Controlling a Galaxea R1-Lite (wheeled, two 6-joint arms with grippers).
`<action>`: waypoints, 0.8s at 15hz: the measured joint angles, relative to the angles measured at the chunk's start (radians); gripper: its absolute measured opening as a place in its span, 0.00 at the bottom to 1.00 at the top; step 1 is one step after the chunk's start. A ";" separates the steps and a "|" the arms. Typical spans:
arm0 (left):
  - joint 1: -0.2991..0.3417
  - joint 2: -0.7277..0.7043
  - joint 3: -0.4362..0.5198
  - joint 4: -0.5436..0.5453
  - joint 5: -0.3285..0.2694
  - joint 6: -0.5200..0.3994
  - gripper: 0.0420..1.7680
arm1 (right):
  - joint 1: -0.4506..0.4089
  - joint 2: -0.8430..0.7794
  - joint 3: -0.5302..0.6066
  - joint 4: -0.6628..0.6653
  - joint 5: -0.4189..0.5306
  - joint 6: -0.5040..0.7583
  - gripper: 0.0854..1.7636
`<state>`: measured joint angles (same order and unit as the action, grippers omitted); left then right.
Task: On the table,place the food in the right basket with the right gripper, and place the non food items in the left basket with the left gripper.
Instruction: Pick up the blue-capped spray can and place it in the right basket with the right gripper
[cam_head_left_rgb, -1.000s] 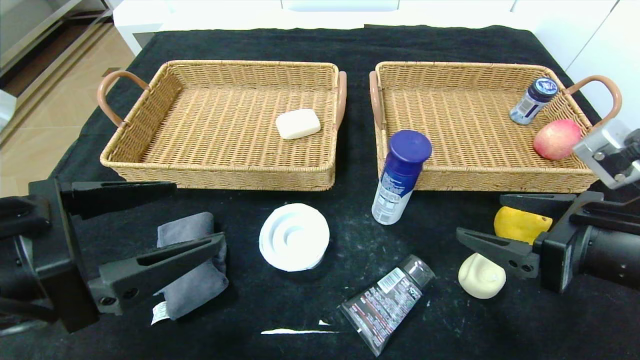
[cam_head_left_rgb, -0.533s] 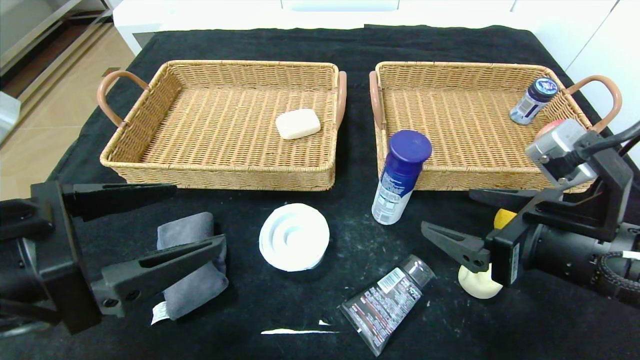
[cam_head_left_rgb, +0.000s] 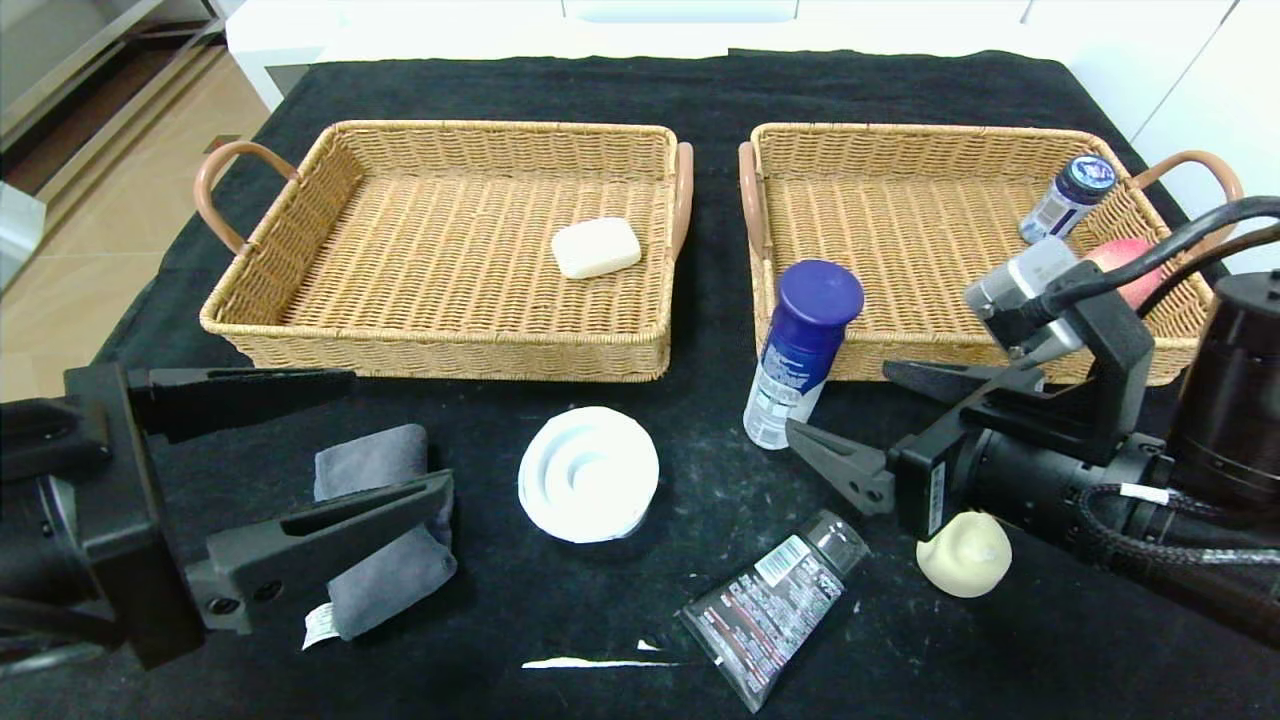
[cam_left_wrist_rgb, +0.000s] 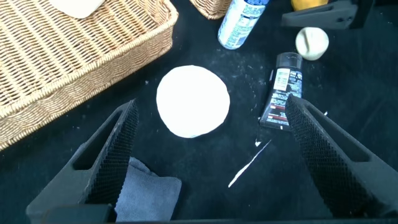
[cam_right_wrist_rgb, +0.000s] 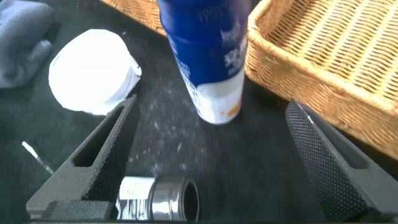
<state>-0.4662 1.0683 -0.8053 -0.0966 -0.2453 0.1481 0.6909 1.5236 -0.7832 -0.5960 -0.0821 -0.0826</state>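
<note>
Both tools gape: the right tool (cam_head_left_rgb: 850, 420) points at the white bottle (cam_head_left_rgb: 800, 355); the left tool (cam_head_left_rgb: 330, 440) hovers over the grey cloth (cam_head_left_rgb: 385, 530).

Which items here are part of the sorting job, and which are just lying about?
Job:
bottle
bun
grey cloth
white roll
tube
left basket
right basket

Bystanders:
white strip

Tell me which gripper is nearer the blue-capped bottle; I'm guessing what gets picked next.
Right. The right gripper is open just beside the blue-capped bottle, pointing at it. The left gripper is open far across the table, over the grey cloth.
</note>
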 joint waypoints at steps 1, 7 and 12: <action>0.000 0.000 0.000 0.000 0.000 0.000 0.97 | 0.000 0.014 -0.002 -0.016 0.001 -0.001 0.97; -0.001 0.003 0.002 0.001 -0.001 -0.001 0.97 | -0.002 0.070 -0.065 -0.049 -0.001 0.000 0.97; -0.002 0.003 0.002 0.000 -0.001 -0.001 0.97 | 0.000 0.102 -0.120 -0.049 -0.002 0.000 0.97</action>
<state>-0.4679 1.0717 -0.8034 -0.0970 -0.2462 0.1470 0.6909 1.6260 -0.9030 -0.6445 -0.0840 -0.0828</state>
